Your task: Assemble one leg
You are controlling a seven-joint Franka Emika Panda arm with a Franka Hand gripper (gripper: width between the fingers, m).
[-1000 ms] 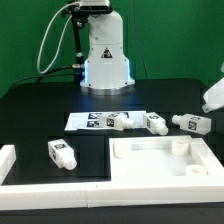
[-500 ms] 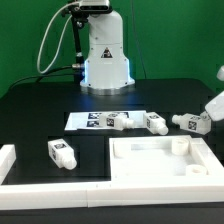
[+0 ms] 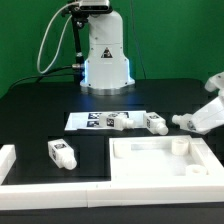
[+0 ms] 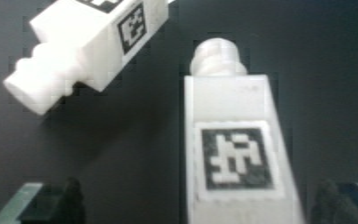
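Observation:
Several white legs with square tags lie on the black table: one at the exterior view's left (image 3: 62, 153), two by the middle (image 3: 118, 121) (image 3: 155, 122), and a rightmost one (image 3: 182, 119) partly hidden by my gripper (image 3: 205, 115). In the wrist view that leg (image 4: 229, 130) lies lengthwise between my open gripper (image 4: 190, 203), with its narrower round end pointing away. The dark fingertips (image 4: 34, 205) stand apart on either side of it, with a gap to the leg on both sides. Another leg (image 4: 87, 50) lies beside it. The gripper holds nothing.
The large white panel (image 3: 150, 172) with raised rim and corner sockets lies at the front. The marker board (image 3: 88, 120) lies flat behind it. The robot base (image 3: 105, 55) stands at the back. A white block (image 3: 5, 158) sits at the front left edge.
My gripper has come down from the upper right edge and moved left onto the rightmost leg, now covering part of it. The legs and panel have not moved.

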